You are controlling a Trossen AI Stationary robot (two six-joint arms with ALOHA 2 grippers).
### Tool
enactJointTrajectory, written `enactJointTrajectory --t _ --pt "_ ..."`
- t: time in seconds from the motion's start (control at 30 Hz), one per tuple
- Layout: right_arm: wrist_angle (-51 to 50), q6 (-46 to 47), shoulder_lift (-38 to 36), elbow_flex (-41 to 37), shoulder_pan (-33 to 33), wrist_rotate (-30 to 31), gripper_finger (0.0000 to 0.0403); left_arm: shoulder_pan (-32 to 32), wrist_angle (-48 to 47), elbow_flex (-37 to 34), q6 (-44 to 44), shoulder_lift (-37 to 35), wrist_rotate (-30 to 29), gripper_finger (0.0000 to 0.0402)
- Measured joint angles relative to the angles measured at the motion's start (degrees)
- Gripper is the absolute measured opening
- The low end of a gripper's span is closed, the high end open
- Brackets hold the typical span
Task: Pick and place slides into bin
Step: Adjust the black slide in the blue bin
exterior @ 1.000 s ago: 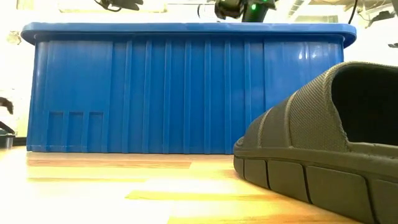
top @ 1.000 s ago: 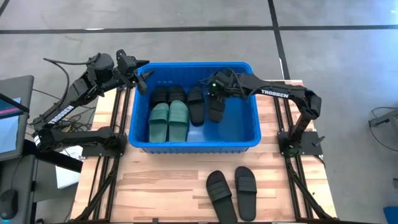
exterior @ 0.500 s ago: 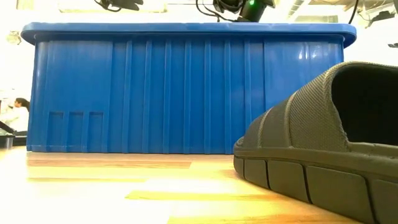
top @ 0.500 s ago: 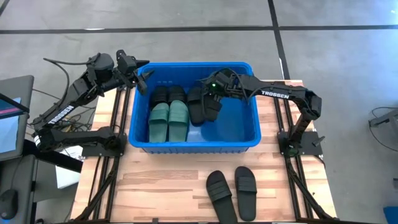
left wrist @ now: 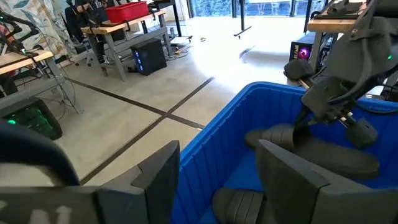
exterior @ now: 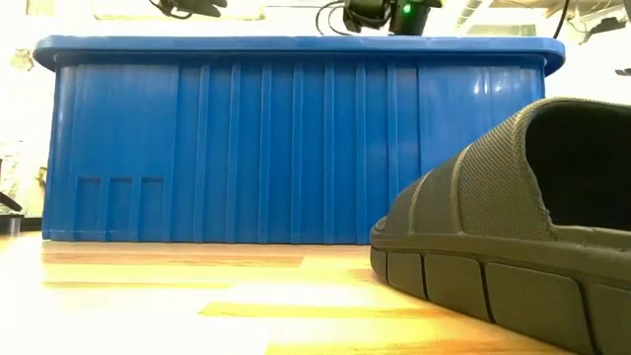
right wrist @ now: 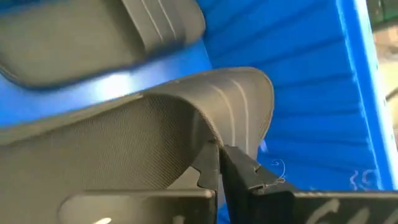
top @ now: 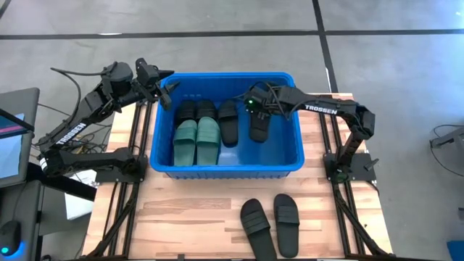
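Right wrist view: right gripper (right wrist: 219, 163) jaws clamped on 1 black slide's strap (right wrist: 205, 112) inside the bin (right wrist: 298, 74).

The blue bin (top: 226, 167) holds two green slides (top: 197, 140) side by side, three black slides (top: 208, 110) at its far side, and a fourth black slide (top: 259, 124) at right. Two black slides (top: 270, 220) lie on the near tabletop.

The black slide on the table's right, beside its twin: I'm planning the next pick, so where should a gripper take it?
Grip the wide strap of the right-hand black slide, coming from above. The strap arches clear of the sole, giving fingers an edge to pinch, and nothing covers it.
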Motion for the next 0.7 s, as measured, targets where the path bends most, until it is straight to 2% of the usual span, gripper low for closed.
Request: enactJointTrajectory --t 0.17,0.7 --pt "-2.2 0.57 -0.42 0.0 -0.02 -0.02 0.0 0.01 -0.01 0.0 0.03 0.0 0.0 0.0199" --pt "1.23 2.61 -5.45 0.09 1.79 0.15 0.0 -0.01 -0.01 0.0 0.05 0.0 0.46 0.0199"
